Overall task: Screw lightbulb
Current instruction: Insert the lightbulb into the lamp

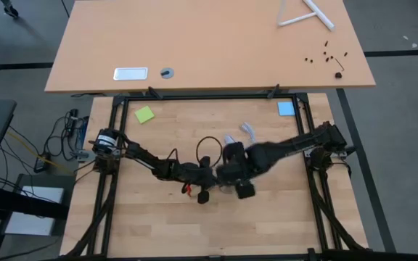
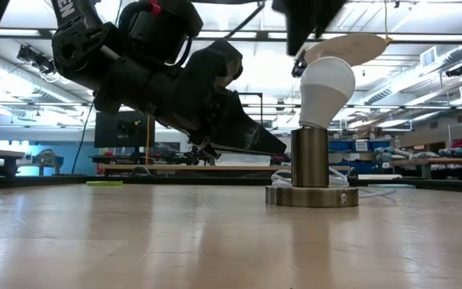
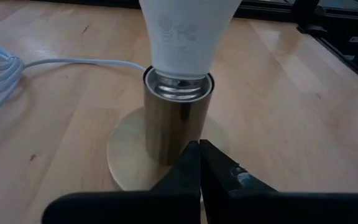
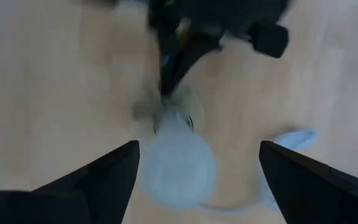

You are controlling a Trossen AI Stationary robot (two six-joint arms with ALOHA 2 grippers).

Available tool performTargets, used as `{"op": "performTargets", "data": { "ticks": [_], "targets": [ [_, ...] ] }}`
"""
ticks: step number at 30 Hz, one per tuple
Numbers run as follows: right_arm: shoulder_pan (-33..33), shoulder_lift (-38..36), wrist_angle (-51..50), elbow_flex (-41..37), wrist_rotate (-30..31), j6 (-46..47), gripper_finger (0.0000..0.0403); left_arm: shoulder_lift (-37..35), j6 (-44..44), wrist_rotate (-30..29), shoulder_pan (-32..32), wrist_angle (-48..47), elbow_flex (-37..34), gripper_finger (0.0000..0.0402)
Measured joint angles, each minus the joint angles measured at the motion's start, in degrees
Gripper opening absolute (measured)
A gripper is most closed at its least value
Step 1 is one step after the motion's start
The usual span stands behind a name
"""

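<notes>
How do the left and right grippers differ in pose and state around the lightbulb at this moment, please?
The left gripper is shut, its tips low against the socket; the right gripper is open, above the lightbulb, fingers either side. The left gripper reaches in level, the right points down. Neither holds anything.

Frosted matt lightbulb (image 3: 188, 34), shiny metal socket (image 3: 176, 121), wood table (image 3: 303, 112)

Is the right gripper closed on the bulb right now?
No. In the right wrist view the right gripper stands open, its fingers well apart on either side of the bulb, clear of it.
</notes>
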Motion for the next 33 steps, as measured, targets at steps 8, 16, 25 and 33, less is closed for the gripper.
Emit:
{"op": "performTargets", "data": {
  "ticks": [8, 16, 25, 33],
  "targets": [
    [5.2, 0.0, -2.5, -3.1, 7.3, -9.5, 0.0338, 0.0, 0.0, 0.0, 0.0, -0.6, 0.0, 0.0],
    [5.2, 0.0, -2.5, -6.6, 9.5, -12.4, 0.0335, 0.0, 0.1, 0.0, -0.1, -0.6, 0.0, 0.0],
    [5.6, 0.0, -0.2, -7.0, 8.9, -15.0, 0.0326, 0.0, 0.9, 0.0, -0.1, -1.4, 0.0, 0.0],
    [5.6, 0.0, 1.1, -7.0, 8.2, -12.3, 0.0323, 0.0, 1.2, 0.0, -0.1, -1.5, 0.0, 0.0]
  ]
}}
